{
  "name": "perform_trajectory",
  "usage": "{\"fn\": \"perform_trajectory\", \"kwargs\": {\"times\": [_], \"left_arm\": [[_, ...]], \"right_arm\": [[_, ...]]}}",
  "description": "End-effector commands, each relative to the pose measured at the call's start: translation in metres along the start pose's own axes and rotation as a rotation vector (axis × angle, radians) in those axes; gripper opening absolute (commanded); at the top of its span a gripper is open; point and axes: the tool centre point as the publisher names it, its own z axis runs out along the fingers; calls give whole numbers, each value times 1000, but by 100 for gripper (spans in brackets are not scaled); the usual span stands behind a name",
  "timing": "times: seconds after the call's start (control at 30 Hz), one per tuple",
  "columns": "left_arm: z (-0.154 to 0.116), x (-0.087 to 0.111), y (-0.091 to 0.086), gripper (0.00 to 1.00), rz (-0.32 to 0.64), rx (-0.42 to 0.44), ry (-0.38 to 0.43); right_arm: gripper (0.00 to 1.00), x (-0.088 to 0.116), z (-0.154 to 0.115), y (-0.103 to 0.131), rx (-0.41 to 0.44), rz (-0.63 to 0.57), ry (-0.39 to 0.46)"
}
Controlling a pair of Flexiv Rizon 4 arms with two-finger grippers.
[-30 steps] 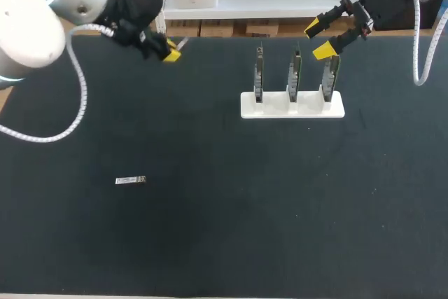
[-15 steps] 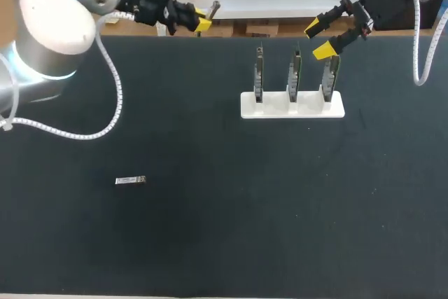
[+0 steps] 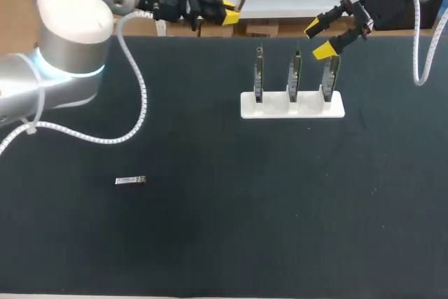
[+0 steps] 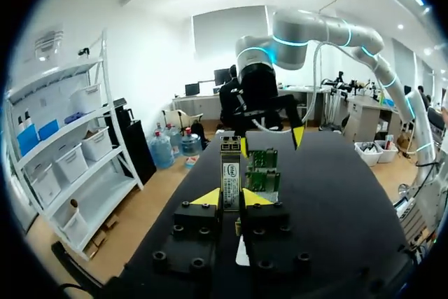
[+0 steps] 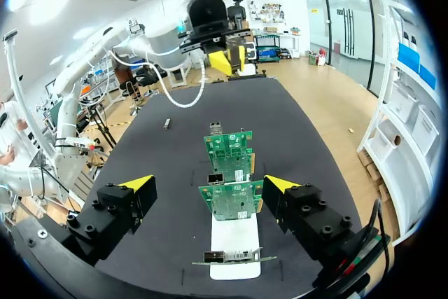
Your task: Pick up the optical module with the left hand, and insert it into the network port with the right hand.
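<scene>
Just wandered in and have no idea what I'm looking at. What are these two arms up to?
The left arm's claw is shut on a small metal optical module, held up near the table's far edge and pointing toward the other arm. The right arm's claw is open and empty, hovering above three green network cards that stand upright in a white stand. A second module lies on the dark table. The held module is not yet in a port.

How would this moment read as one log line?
left tool: shut on slim silver optical module | right tool: open, facing green circuit boards in white stand
</scene>
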Motion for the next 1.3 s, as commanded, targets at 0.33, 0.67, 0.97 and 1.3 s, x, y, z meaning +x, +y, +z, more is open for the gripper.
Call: {"fn": "perform_trajectory", "kwargs": {"times": [0.33,0.67,0.97,1.3], "left_arm": [[42,-17,-18,0,22,98,-58],[65,-30,-27,0,20,160,-151],[80,-33,-32,0,22,232,-262],[97,-39,-48,0,41,241,-255]], "right_arm": [[100,0,0,2,6,0,0],[100,0,0,2,6,0,0],[100,0,0,2,6,0,0],[100,0,0,2,6,0,0]]}}
